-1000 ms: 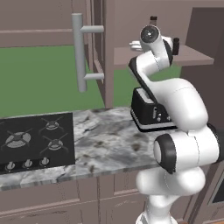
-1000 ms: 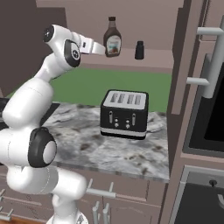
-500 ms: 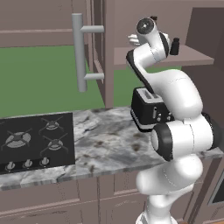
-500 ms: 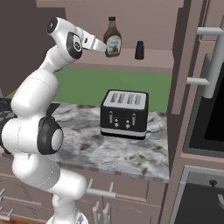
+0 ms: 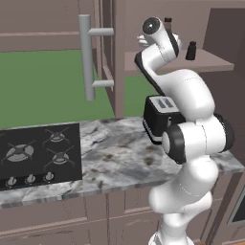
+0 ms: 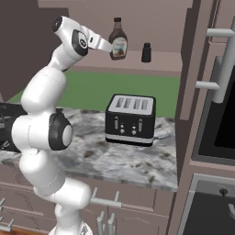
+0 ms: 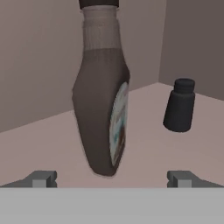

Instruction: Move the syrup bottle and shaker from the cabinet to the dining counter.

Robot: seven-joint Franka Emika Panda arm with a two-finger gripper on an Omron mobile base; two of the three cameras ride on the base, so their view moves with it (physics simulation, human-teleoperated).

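Since a second ago, the arm has been stretching taller and swinging its hand closer in toward the open cabinet (image 6: 151, 13), so the gripper (image 7: 111, 178) is now reaching right up to the syrup bottle (image 6: 118, 40) on the inner shelf. Its two fingertips are standing spread wide apart, one on each side of the bottle's base in the hand view, and they are not touching the glass. The syrup bottle (image 7: 103, 105) is standing upright on the shelf, its pale label turned out toward the cabinet's open front; in the hand view it is looking narrower toward its base because the camera is looking down on it. The shaker (image 6: 146, 52) is sitting on the same shelf, near the bottle but clear of it, on the side toward the cabinet's far wall. In the left base view the arm's upper joint is hiding most of the bottle, with the shaker (image 5: 191, 50) showing just beyond it. Below the shelf, a black toaster (image 6: 130, 120) is resting on the marbled counter (image 6: 133, 160), and a stove (image 5: 38, 155) is lying further along that counter.
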